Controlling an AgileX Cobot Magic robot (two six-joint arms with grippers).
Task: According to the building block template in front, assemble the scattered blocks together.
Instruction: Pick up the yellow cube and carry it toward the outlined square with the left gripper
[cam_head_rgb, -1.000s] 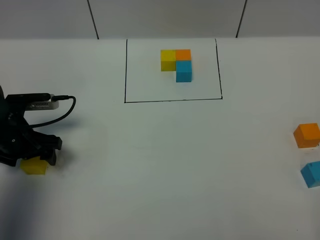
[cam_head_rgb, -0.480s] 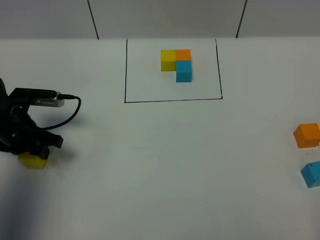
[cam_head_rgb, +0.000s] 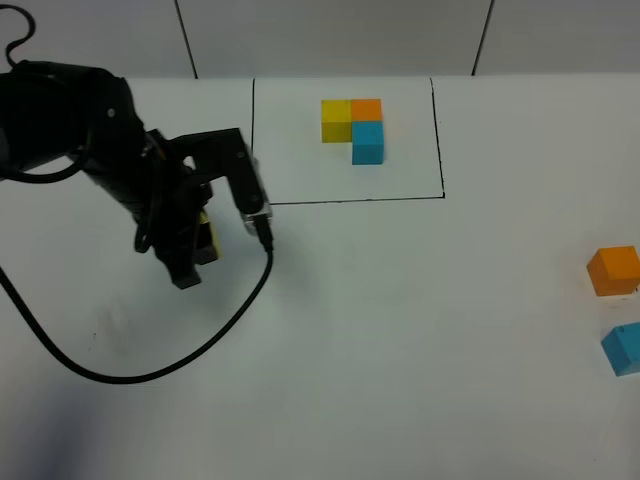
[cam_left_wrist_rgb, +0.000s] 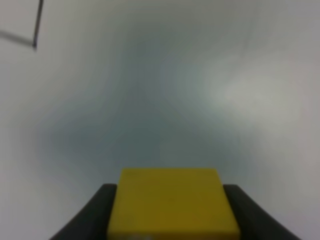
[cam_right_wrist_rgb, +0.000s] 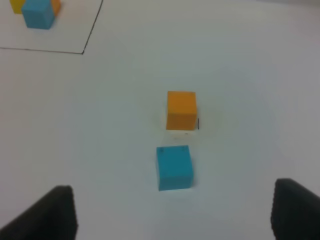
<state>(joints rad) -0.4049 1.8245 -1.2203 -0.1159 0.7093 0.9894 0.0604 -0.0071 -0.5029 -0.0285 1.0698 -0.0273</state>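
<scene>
The white tabletop (cam_head_rgb: 400, 330) carries no assembled blocks yet. The left gripper (cam_head_rgb: 198, 250) pinches the small yellow matte cube (cam_left_wrist_rgb: 170, 205), with the black-framed L-shaped cube template (cam_head_rgb: 353, 128) beyond it. The right gripper (cam_right_wrist_rgb: 175, 212) stands spread, and the small orange matte cube (cam_right_wrist_rgb: 180, 110) and light-blue matte cube (cam_right_wrist_rgb: 174, 167) lie loose ahead of it.

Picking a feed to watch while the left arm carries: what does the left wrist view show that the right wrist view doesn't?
Only left wrist: the yellow block clamped in the left gripper. Only right wrist: the orange block and light blue block lying loose and apart, ahead of the open right gripper, plus part of the template. Both: the white table and a bit of the black outline.
</scene>
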